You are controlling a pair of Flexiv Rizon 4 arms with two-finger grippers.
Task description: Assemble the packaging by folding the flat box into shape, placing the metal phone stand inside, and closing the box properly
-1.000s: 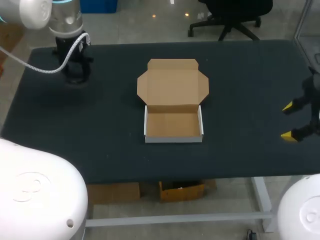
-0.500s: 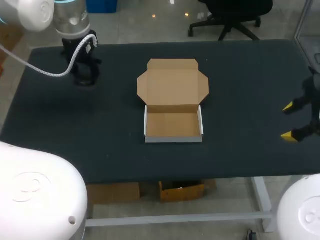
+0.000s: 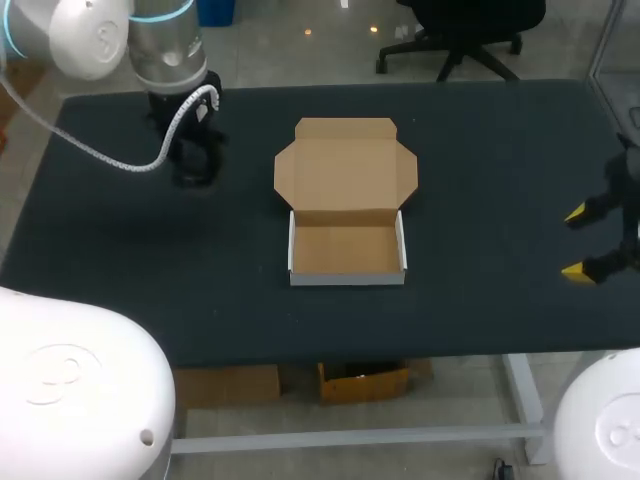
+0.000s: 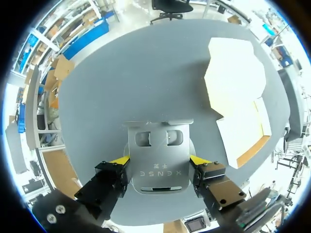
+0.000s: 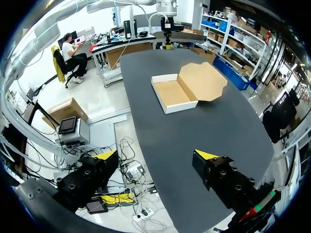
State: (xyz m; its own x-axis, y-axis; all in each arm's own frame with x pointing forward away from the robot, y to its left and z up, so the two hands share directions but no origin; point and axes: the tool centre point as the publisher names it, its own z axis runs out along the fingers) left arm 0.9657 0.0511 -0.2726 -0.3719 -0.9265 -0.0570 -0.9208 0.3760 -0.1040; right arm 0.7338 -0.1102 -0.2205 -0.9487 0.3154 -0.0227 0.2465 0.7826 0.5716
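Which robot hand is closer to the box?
Left. The left gripper, holding the stand, is a little way off the open lid of the box. The right gripper is open, much farther off, by the table edge.

Near the middle of the tabletop (image 3: pixel 480 180), the box (image 3: pixel 346 205) is showing matt brown cardboard inside and smooth white outer walls. The phone stand (image 4: pixel 158 145) is showing smooth, satin silver-grey metal. The tabletop is looking dark and matt. The left gripper (image 4: pixel 159 161) is showing matt black fingers (image 4: pixel 109 184), tipped yellow.
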